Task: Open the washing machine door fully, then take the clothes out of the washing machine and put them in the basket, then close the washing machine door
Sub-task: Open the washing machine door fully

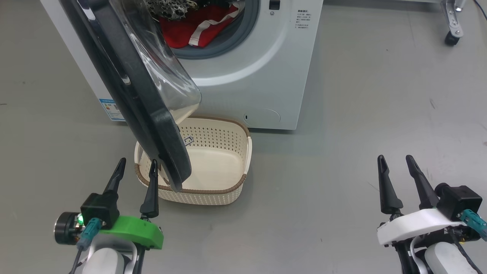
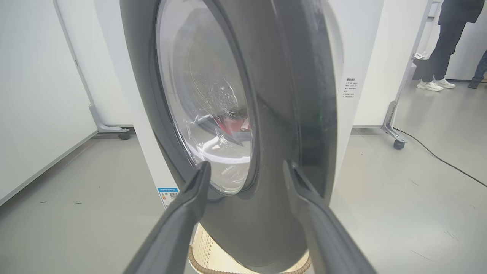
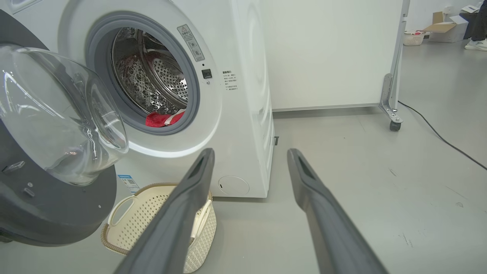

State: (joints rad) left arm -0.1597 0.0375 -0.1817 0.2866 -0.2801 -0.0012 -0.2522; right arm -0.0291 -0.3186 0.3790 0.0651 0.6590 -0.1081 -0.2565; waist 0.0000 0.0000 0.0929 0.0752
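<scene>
Hands first: our left hand sits low at the near left, fingers spread wide and holding nothing. Its tips are just beside the bottom edge of the door; we can't tell if they touch. Our right hand is well off to the right above the floor, also spread wide, nothing in it. Basket stands on the floor just in front of the washing machine, partly under the door, which hangs swung out over it. Red clothes with white trim lie in the drum at the lower lip of the opening. Far back we see a person's legs.
</scene>
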